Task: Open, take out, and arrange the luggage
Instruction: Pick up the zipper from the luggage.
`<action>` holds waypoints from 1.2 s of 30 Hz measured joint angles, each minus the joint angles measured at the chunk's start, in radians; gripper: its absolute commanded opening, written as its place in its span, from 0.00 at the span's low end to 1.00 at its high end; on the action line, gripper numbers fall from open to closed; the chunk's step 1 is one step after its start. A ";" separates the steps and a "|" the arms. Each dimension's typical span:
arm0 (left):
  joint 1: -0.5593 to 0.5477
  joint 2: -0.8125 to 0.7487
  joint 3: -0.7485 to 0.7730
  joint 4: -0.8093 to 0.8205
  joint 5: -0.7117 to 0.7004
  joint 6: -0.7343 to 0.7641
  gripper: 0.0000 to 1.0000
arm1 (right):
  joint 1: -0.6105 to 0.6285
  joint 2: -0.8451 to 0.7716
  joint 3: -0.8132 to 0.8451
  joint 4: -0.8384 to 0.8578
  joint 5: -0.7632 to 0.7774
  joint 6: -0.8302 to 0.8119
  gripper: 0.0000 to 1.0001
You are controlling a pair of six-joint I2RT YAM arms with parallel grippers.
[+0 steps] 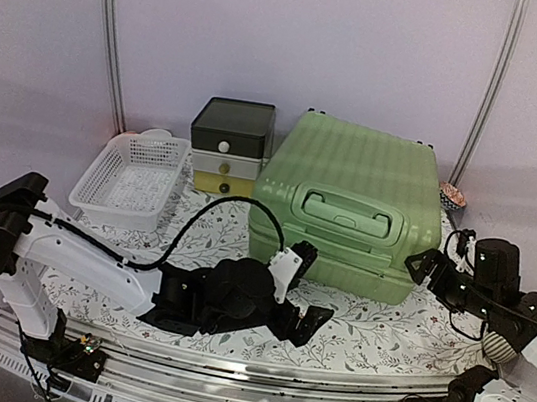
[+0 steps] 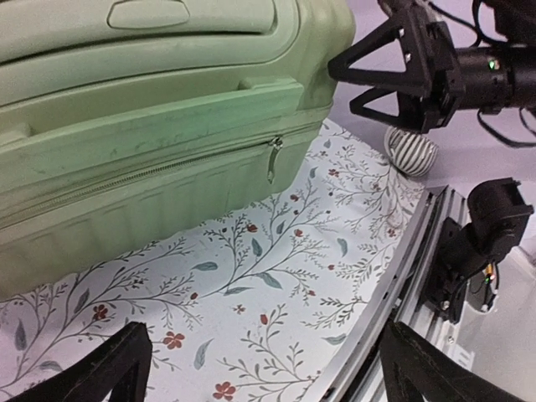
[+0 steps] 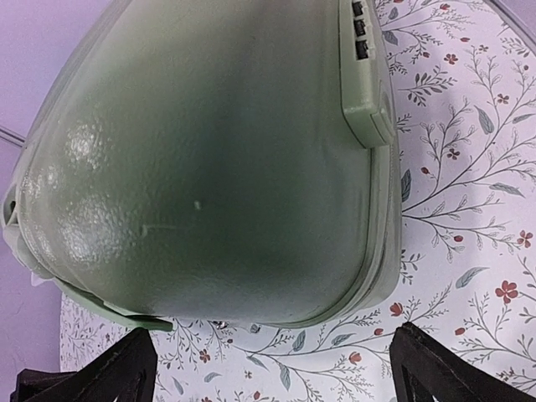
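Observation:
The luggage (image 1: pixel 350 198), a large light-green ribbed hard-shell suitcase, lies closed at the back right of the flowered table cloth with its recessed handle (image 1: pixel 352 214) towards me. In the left wrist view the luggage (image 2: pixel 126 126) shows its shut zipper line and hanging zipper pull (image 2: pixel 272 159). My left gripper (image 1: pixel 308 290) is open in front of the luggage's near side, nothing between its fingers (image 2: pixel 117 368). My right gripper (image 1: pixel 427 267) is open at the near right corner, a little apart from the shell. The right wrist view shows that rounded corner (image 3: pixel 209 167) and a combination lock (image 3: pixel 360 33).
A white mesh basket (image 1: pixel 130 180) stands at the back left, with a dark-lidded drawer box (image 1: pixel 228 145) beside it. A small patterned cup (image 1: pixel 453 198) sits behind the luggage's right end. The table's metal front rail (image 2: pixel 419 243) runs close to my left gripper.

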 measured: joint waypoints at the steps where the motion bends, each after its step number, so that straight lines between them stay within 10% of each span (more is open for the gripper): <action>1: 0.001 -0.002 -0.005 0.015 0.009 -0.014 0.95 | 0.000 0.000 -0.007 0.009 -0.006 -0.001 0.95; 4: 0.012 -0.002 -0.015 0.051 0.035 -0.071 0.93 | 0.000 0.005 -0.039 0.033 -0.041 -0.020 0.80; 30: 0.132 0.000 -0.177 0.524 0.003 -0.355 0.85 | 0.286 0.037 -0.254 0.388 0.188 0.043 0.89; 36: 0.133 0.023 -0.180 0.617 0.003 -0.353 0.83 | 0.288 -0.063 -0.315 0.383 0.163 -0.003 0.74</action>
